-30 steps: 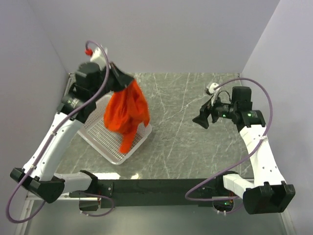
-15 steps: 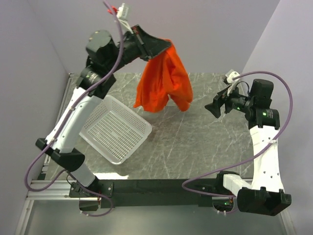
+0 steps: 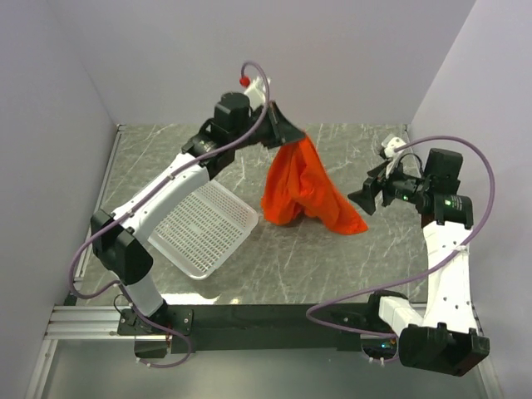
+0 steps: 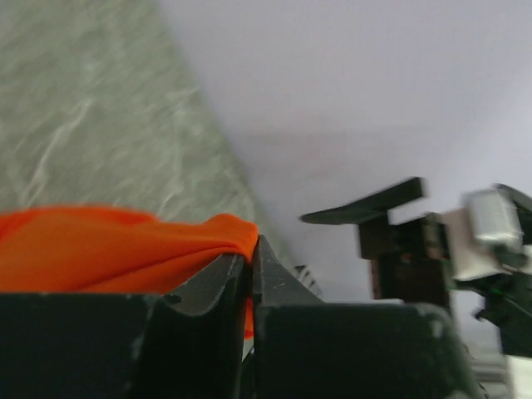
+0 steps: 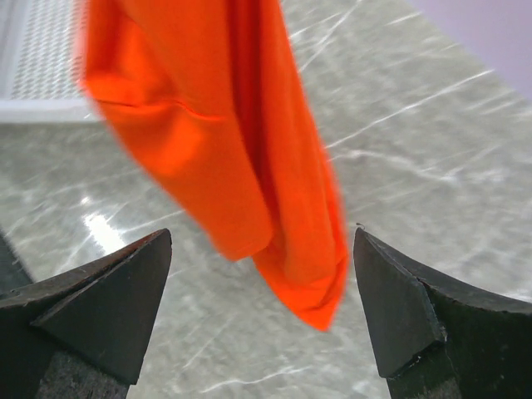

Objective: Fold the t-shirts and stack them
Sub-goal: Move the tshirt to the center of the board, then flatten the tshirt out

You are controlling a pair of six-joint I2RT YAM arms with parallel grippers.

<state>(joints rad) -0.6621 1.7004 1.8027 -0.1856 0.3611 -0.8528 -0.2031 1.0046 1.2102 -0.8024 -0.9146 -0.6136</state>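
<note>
T-shirt [image 3: 301, 187] hangs pinched in the closed jaws of the left gripper [image 3: 294, 137], apparently to let it unfurl, while the right gripper [image 3: 364, 196] hovers near, wide open, empty.

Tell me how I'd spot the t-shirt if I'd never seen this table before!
Look at the grey marbled table, with a white mesh basket on its left side. Just right of that basket, the t-shirt hangs bunched from the left gripper, over the middle of the table. It is the only bright orange-red, soft cloth thing there.
</note>
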